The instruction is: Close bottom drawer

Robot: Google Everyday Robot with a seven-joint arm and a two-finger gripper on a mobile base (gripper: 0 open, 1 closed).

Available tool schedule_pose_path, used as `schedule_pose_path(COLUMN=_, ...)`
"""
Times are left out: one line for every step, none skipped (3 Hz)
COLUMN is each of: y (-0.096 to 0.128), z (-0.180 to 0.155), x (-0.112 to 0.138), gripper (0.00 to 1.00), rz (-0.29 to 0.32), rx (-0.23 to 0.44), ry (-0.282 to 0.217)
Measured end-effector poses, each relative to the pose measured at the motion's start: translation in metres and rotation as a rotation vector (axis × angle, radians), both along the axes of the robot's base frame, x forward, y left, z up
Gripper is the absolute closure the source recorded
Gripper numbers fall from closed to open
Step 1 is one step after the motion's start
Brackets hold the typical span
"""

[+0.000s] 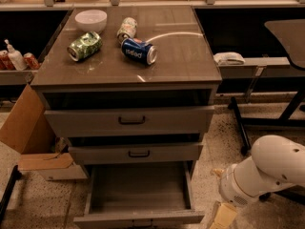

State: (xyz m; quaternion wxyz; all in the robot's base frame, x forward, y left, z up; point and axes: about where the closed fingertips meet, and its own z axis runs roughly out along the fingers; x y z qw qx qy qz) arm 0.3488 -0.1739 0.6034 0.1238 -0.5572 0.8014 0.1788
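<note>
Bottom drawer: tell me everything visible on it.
The bottom drawer is the lowest of three, grey-brown, pulled far out below the middle drawer. Its plain box interior shows nothing inside; its flat front runs along the picture's lower edge. Nothing touches it. The claw hangs low to the right of its front corner, apart.

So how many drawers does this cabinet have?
3: top drawer, middle drawer below it, and the bottom drawer, pulled far out. The gripper is low at the right, beside the bottom drawer's front corner.
</note>
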Motion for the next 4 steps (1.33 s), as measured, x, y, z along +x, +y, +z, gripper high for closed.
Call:
schedule_pose_path(y=0.000, z=-0.034, x=0.007, gripper=0.00, rz=-0.038, rx=0.003, ry=0.013)
schedule_pose_path(y=-0.001, z=-0.085, x=0.015, gripper=0.00, rz=-0.081, rx=0.035, ry=0.019)
schedule_pose_path(y=-0.001, z=-0.131, x=0.022, gripper=0.00, rz=-0.101, rx=0.068, ry=0.025)
schedule_pose_path(y=-0.001, z=-0.177, x=0.027, gripper=0.16, rz=-0.115, rx=0.085, ry=0.065)
